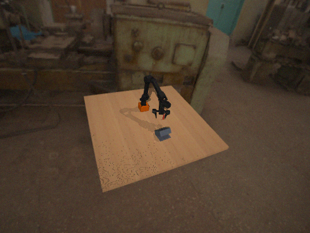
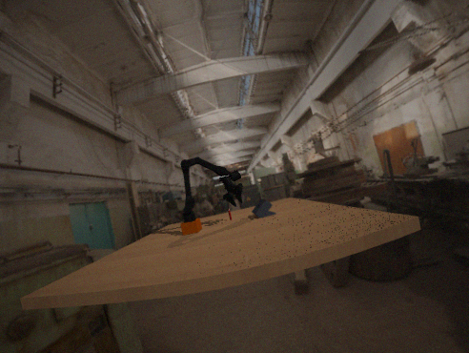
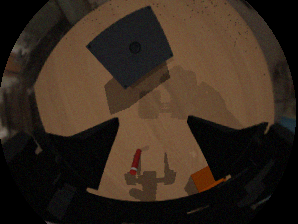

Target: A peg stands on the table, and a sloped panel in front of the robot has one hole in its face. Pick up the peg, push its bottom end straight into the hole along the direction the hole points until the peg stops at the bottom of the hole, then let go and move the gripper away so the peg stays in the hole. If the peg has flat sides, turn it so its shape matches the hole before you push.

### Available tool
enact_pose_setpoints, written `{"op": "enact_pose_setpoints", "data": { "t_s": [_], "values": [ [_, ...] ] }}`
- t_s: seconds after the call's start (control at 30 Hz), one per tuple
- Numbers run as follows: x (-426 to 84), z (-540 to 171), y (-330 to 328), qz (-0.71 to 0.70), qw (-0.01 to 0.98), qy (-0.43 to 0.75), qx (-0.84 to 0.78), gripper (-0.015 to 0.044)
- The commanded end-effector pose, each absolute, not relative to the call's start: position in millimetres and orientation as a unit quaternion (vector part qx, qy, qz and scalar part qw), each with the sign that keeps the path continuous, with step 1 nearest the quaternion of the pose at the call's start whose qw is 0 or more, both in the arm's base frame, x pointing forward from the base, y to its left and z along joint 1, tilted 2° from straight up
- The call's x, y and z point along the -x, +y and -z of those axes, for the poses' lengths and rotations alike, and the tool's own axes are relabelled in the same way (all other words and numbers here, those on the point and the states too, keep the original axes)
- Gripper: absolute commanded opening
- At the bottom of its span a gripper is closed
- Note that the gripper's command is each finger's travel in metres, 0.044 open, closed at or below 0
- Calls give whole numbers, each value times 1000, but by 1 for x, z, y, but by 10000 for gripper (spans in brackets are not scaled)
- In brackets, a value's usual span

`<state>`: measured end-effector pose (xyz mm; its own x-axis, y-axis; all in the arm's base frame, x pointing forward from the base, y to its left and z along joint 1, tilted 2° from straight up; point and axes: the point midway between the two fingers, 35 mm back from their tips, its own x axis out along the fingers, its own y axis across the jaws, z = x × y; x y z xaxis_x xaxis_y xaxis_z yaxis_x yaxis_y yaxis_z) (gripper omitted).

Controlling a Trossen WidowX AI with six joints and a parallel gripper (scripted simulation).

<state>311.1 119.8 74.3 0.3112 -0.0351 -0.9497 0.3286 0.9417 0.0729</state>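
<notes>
A thin red peg stands upright on the table, with a pale band near its top end in the wrist view. The dark blue-grey sloped panel has one small dark hole near the middle of its face; it looks round. My gripper is open and empty, above the table. In the wrist view the peg lies below the fingertips and a little left of the middle between the fingers. Its cross-section is too small to tell.
The orange arm base sits on the wooden table, behind the peg as seen from the panel. Shadows of the arm and gripper fall on the table near the peg and panel.
</notes>
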Motion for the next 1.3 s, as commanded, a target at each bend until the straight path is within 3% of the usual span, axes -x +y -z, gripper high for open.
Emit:
{"op": "enact_pose_setpoints", "data": {
  "t_s": [0.0,0.67,1.27],
  "values": [
    [-300,-72,135,98,788,596,-116,440],
    [-225,-70,195,29,724,689,-30,440],
    [-225,-50,198,28,721,691,-27,440]
  ]
}}
